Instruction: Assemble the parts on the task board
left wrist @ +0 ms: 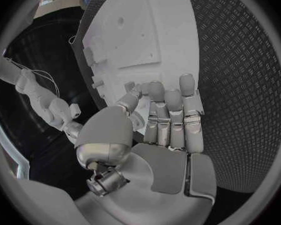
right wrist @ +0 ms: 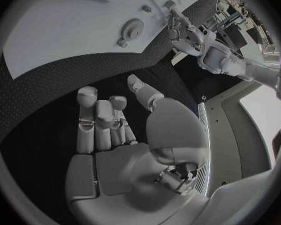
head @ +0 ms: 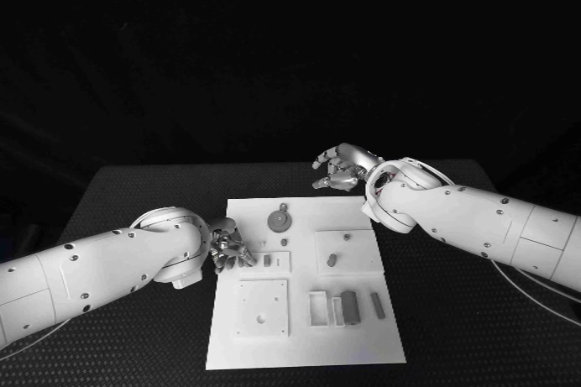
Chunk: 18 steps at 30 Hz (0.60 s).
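Partly, left hand hides task board left edge.

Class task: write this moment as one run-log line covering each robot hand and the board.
left robot hand: at task board left edge, holds a small part | right robot hand: beyond far edge, holds nothing | parts: on board
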Tool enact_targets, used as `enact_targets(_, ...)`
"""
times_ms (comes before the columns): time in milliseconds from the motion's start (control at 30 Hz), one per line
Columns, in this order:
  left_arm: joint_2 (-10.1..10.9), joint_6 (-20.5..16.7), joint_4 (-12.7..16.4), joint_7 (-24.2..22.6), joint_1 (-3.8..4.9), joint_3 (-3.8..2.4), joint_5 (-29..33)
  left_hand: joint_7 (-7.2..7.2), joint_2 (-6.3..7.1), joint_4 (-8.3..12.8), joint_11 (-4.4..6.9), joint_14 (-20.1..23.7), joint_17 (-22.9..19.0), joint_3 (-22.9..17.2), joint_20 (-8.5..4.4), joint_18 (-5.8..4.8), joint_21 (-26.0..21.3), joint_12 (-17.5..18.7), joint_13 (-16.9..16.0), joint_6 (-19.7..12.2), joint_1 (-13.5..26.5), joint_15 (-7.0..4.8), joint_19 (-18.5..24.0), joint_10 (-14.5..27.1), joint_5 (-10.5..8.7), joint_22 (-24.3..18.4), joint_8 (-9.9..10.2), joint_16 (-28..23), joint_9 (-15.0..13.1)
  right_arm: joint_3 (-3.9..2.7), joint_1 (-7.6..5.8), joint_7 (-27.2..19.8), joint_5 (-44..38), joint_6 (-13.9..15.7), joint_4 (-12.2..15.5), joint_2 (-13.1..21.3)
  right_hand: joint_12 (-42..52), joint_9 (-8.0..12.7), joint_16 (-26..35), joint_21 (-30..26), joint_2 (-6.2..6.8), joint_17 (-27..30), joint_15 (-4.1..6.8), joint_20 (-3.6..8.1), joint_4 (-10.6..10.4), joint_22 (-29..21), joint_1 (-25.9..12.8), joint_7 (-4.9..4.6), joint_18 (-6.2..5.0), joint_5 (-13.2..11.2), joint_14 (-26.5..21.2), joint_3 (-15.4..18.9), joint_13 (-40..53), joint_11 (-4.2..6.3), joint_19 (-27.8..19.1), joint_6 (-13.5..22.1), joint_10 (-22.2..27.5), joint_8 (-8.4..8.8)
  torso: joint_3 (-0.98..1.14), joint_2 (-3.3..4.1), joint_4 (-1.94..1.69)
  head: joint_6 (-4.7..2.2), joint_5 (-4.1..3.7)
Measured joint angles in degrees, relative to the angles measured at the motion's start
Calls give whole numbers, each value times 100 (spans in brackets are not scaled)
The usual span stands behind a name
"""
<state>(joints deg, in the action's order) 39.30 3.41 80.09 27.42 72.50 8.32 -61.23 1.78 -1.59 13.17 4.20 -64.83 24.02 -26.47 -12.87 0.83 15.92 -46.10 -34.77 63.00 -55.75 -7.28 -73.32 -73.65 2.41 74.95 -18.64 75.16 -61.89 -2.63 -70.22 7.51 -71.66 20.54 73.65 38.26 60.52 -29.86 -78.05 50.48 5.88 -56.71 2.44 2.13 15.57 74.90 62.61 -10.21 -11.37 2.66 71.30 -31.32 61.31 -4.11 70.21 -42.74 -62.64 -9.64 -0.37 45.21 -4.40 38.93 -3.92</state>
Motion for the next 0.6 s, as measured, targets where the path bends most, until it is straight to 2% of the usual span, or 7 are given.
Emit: enact_targets(600, -1, 27, -11, -11, -1, 0, 30, 0, -2, 0, 10, 0, 0, 0, -2, 0, 0, 0, 1, 0, 2, 3, -20, -16, 22, -1, 6, 0, 1, 0, 3, 0, 0, -1, -17, -7, 0, -1, 0, 0, 0, 0, 0, 10, 0, 0, 0, 0, 0, 0, 0, 0, -5, 2, 12, 0, -2, 0, 7, 0, 2, -10, 2)
